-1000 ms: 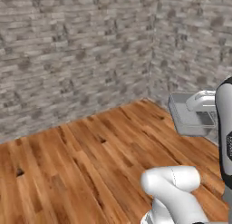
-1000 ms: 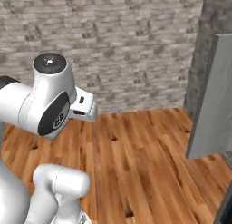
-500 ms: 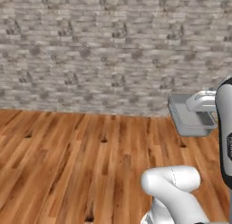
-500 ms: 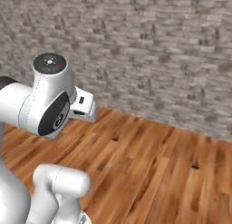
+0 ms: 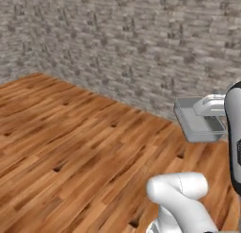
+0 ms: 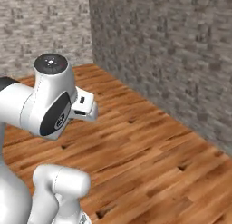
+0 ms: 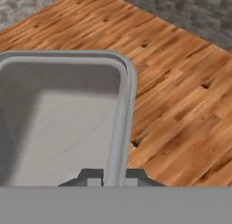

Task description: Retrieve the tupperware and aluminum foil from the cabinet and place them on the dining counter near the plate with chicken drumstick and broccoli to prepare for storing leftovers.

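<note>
Left base view: the tupperware (image 5: 198,120), grey, shallow, rimmed, hangs in the air at the right edge, above the wood floor (image 5: 70,152) and in front of the stone wall (image 5: 141,43). No lettering legible on it.

Right base view: white arm over the plank floor (image 6: 149,159); stone walls (image 6: 181,55) meet in a corner at the upper left. No writing readable (a dark round cap tops the arm joint).

Hand view: the tool (image 7: 114,177) is pinched narrow on the tupperware's (image 7: 63,119) rim, one fingertip on each side of the wall. The floor (image 7: 181,96) lies beyond.
</note>
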You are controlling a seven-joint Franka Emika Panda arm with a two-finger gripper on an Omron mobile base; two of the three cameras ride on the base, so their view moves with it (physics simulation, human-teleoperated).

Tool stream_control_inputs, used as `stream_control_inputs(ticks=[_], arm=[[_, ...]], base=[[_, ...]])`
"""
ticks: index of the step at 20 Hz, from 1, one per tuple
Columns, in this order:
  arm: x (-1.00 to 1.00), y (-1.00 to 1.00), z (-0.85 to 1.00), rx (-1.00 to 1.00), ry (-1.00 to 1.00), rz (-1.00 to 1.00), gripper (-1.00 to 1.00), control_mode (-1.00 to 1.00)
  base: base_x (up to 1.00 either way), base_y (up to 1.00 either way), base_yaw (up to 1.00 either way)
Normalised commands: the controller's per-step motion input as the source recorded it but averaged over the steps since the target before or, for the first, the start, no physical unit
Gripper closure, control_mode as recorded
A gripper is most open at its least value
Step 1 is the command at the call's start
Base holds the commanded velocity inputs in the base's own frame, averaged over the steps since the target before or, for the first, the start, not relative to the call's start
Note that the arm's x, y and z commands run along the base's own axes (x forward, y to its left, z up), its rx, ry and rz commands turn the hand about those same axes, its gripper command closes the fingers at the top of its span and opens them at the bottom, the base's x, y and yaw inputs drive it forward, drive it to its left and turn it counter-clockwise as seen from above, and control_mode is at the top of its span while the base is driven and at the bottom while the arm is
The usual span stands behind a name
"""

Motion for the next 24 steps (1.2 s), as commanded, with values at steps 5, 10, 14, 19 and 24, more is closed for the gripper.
stream_control_inputs(ticks=[5, 10, 14, 19, 24], arm=[[0.0, 0.0, 0.0, 0.0, 0.0, 0.0, 1.0, 1.0], [0.0, 0.0, 0.0, 0.0, 0.0, 0.0, 1.0, 1.0], [0.0, 0.0, 0.0, 0.0, 0.0, 0.0, 1.0, 1.0], [0.0, 0.0, 0.0, 0.0, 0.0, 0.0, 1.0, 1.0], [0.0, 0.0, 0.0, 0.0, 0.0, 0.0, 1.0, 1.0]], base=[[0.87, 0.0, 0.78], [0.93, 0.0, 0.76], [0.91, 0.0, 0.77], [0.86, -0.06, 0.8], [0.85, -0.14, 0.8]])
